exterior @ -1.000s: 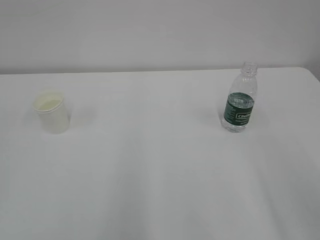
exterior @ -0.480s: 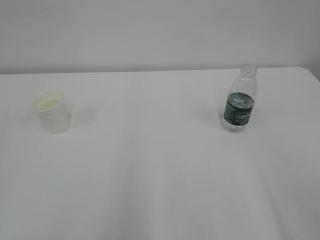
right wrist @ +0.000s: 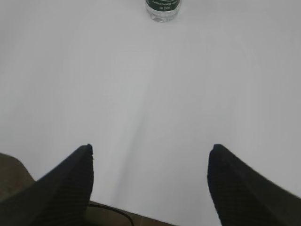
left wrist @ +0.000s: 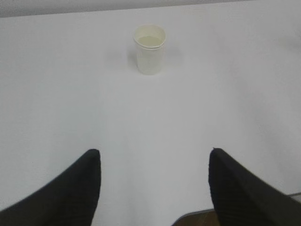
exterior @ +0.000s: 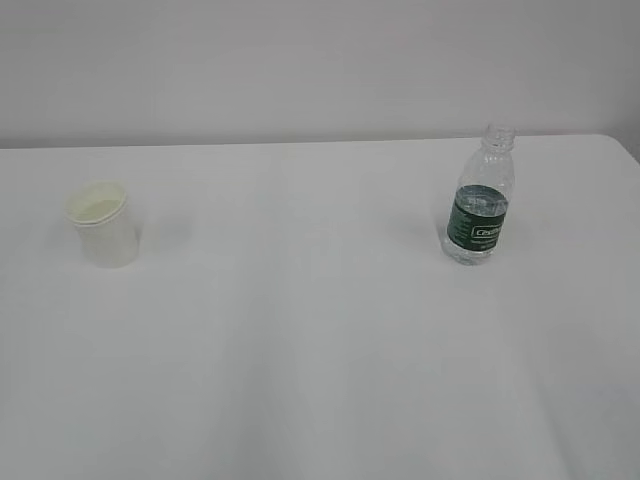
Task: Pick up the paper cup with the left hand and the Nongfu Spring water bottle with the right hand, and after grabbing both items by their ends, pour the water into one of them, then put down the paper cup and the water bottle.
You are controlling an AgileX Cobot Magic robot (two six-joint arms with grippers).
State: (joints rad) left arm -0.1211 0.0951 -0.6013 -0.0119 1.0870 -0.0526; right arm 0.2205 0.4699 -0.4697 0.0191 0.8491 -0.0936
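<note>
Left gripper: jaws wide apart, nothing held, high over the near table edge. Cup upright well ahead of it, at table left. Right gripper: likewise wide, empty. Bottle upright, uncapped, well ahead, at table right, far from cup.

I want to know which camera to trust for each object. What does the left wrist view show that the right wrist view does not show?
Only the left wrist view shows the paper cup, upright on the table, far ahead of the open left gripper, which holds nothing. Only the right wrist view shows the bottle, just its lower part with the green label, cut off at the top edge, far ahead of the open, empty right gripper. Both views share the white table and two black fingers spread wide at the bottom.
</note>
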